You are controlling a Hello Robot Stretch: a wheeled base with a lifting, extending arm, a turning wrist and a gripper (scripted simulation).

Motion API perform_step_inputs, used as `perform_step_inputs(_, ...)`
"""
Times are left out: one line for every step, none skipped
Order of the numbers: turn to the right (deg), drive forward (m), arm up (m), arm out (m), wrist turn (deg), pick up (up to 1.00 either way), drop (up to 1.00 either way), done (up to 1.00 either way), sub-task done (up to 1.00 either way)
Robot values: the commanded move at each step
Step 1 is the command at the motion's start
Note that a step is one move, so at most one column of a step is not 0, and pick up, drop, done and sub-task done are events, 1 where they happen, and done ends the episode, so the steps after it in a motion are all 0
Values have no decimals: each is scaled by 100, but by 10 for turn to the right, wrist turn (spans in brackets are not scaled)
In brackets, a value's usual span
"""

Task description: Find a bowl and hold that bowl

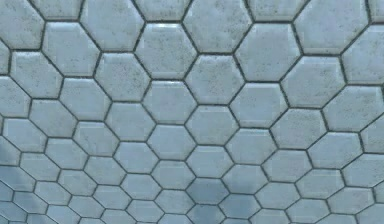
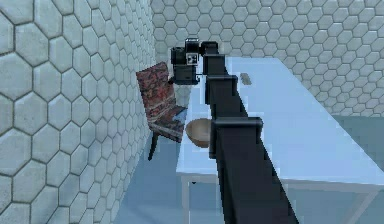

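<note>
A brown bowl sits on the white table near its left edge, partly hidden by the dark arm bar that rises from the arm side view's bottom. The arm stretches over the table toward the far tiled wall. At its end is the gripper, well beyond the bowl and above the chair. Its far end is hard to make out against the wall and chair, so I cannot tell whether it holds anything.
A chair with a red patterned seat and back stands at the table's far left corner, against the hexagon-tiled wall. A small dark object lies far out on the table. A hexagon-tiled wall stands close in the forward view.
</note>
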Motion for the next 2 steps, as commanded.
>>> perform_step_inputs(0, 0, 0, 0, 150, 0, 0, 0, 0)
perform_step_inputs(0, 0, -28, 0, 0, 0, 0, 0, 0)
